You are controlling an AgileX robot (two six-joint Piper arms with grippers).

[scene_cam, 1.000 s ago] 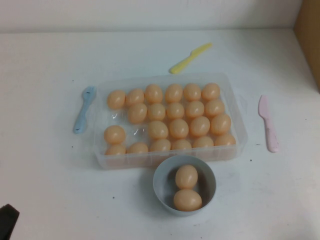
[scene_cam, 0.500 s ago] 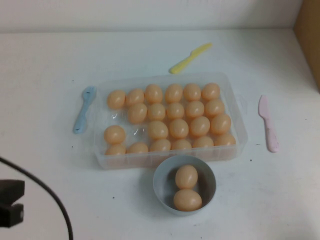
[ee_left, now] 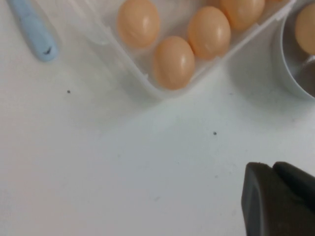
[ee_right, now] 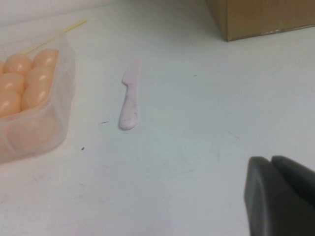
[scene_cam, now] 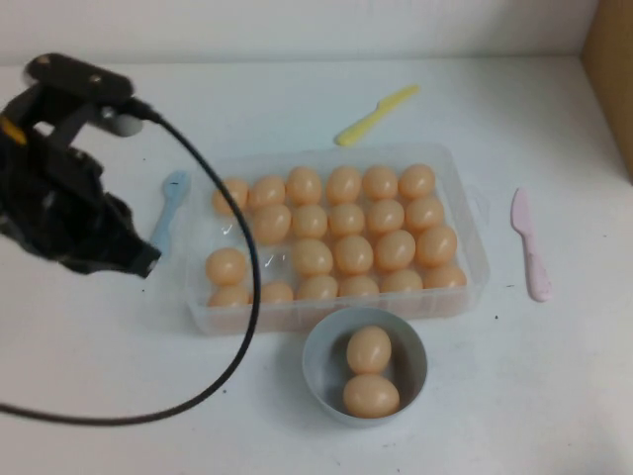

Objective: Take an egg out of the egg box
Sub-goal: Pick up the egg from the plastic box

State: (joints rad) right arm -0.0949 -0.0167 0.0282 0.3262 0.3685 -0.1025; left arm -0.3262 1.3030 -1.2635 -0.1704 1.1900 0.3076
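Far left in the high view: left gripper (scene_cam: 134, 259) now raised over the table beside the egg box (scene_cam: 465, 297), where half a second ago only its tip showed at the bottom left corner. Black cable looping down across the box's near left corner. Fingers (ee_left: 275, 196) pressed together, nothing between them, seen above bare table near that corner. Just beside the arm, blue spoon (scene_cam: 168, 213) lying along the box's left wall. Then the clear egg box itself, centre table, holding rows of peach-orange eggs; nearest the arm, the egg (scene_cam: 226, 265) in the left column, with empty dimples next to it. In front of the box, touching its near wall, grey-blue bowl (scene_cam: 318, 371) with two eggs already inside. Behind the box, yellow knife (scene_cam: 376, 114). Right of the box, pink knife (scene_cam: 529, 245). Right gripper (ee_right: 280, 196) low over bare table well right of the box, fingers together, seemingly parked. Likely meaning: reach under way, no egg lifted yet.
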